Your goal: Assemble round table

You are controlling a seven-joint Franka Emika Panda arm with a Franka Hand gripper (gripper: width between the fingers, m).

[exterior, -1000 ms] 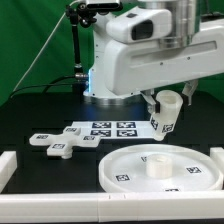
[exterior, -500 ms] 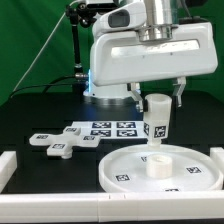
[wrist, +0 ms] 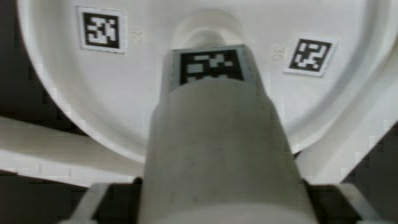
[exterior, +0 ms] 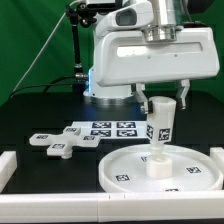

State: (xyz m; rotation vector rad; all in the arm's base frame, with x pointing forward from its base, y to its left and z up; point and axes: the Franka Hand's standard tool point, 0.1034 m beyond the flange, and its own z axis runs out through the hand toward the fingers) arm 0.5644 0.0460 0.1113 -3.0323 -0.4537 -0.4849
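White Panda arm (exterior: pixel 125 18)
Glossy boxy white shell (exterior: pixel 150 62), grey metal ring (exterior: pixel 160 33) above, light grey pincer (exterior: pixel 162 100) below, black cables (exterior: pixel 77 45) behind.

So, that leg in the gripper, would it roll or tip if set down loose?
Probably stiff: the leg looks like moulded plastic. Round sides suggest it rolls if laid flat. Upright it may tip, being taller than wide.

Exterior view frontal, toward the arm (exterior: pixel 140 55); wrist view close above shared leg (wrist: pixel 217 130) and disc (wrist: pixel 160 30).
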